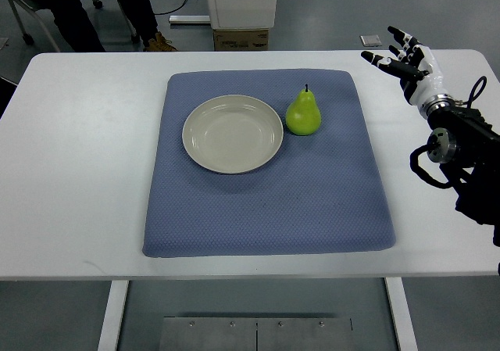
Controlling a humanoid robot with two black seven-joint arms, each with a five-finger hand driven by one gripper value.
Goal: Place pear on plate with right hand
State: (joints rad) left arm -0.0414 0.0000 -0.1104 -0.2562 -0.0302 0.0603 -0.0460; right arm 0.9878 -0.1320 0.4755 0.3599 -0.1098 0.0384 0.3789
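Right hand: it hangs over the far right corner of the counter, its arm coming in from the right edge; the fingers are spread loosely and point away towards the far left, and there is nothing in its grasp.
Pear: green, standing upright with its dark stem on top, well apart from the hand, off to the hand's left and a little nearer the robot's side.
Plate: round, pale and bare, further to the left of the hand than the pear; the pear stands just beside its right rim, and I cannot tell if the two touch.
Mat: a blue padded square carrying both pear and plate; its right border lies left of the hand, which is clear of it.
Counter: white, with the mat laid across its middle.
Wrist and forearm: black, with looped cables, reaching back from the hand towards the robot's side along the right edge of the counter.
Beyond the counter: a cardboard box on the floor and someone's legs at the far left.
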